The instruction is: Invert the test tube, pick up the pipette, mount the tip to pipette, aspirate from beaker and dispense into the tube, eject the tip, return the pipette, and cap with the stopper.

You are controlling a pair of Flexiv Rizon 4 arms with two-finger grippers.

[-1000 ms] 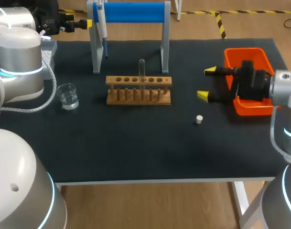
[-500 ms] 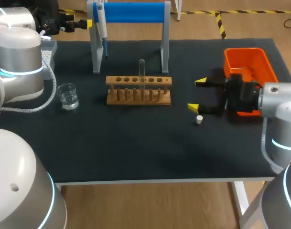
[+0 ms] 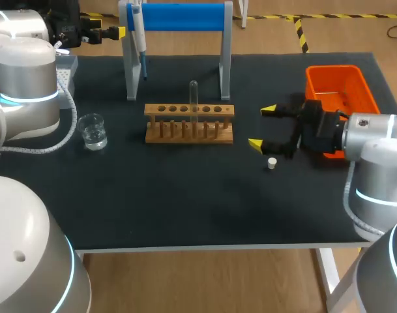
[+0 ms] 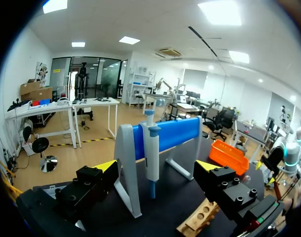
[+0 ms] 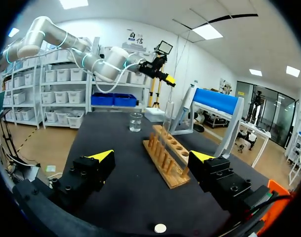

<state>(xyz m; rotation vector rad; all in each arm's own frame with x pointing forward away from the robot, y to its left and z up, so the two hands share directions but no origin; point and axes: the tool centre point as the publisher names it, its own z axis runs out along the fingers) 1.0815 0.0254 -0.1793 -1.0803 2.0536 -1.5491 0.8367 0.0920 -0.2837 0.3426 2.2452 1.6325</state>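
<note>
Moved since a second ago: my right arm, from over the orange bin to near the stopper, jaws open, empty. Left arm: jaws open, facing pipette on blue stand. Wooden rack: test tube standing. Beaker beside rack.

Beaker left of rack, stopper and bin right

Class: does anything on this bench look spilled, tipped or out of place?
Nothing spilled or tipped: test tube stands upside down in the rack. Only the stopper lies loose on the table, right of the rack.
</note>
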